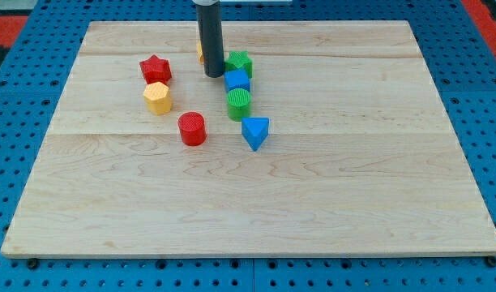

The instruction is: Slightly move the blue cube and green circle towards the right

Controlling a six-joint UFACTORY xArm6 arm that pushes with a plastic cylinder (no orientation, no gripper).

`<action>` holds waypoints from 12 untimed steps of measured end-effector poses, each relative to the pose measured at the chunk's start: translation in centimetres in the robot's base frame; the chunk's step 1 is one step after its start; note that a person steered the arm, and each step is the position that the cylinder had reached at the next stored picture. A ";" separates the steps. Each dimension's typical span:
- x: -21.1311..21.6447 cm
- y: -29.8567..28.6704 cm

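The blue cube [237, 80] sits near the board's top middle. The green circle [239, 103], a short cylinder, touches its lower edge. My tip [214, 75] stands just to the left of the blue cube, very close to it or touching it. The dark rod rises from there out of the view's top. A green star [241, 62] lies just above the blue cube.
A blue triangle [255, 132] lies below the green circle. A red cylinder [192, 128], a yellow hexagon [158, 97] and a red star [155, 69] lie to the left. A yellow block [199, 52] is mostly hidden behind the rod. The wooden board [329, 178] rests on a blue pegboard.
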State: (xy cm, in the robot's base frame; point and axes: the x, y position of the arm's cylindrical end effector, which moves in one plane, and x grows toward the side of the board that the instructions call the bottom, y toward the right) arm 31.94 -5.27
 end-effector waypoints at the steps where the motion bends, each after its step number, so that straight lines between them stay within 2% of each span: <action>1: 0.0 -2.0; 2: 0.4 -4.6; 4: 4.1 -1.4; 5: 3.8 2.8; 6: 3.8 2.4; 7: 4.4 -0.8; 8: 6.3 -0.5; 10: 10.0 3.5; 12: 9.7 5.1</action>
State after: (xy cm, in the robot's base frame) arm 41.63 -0.20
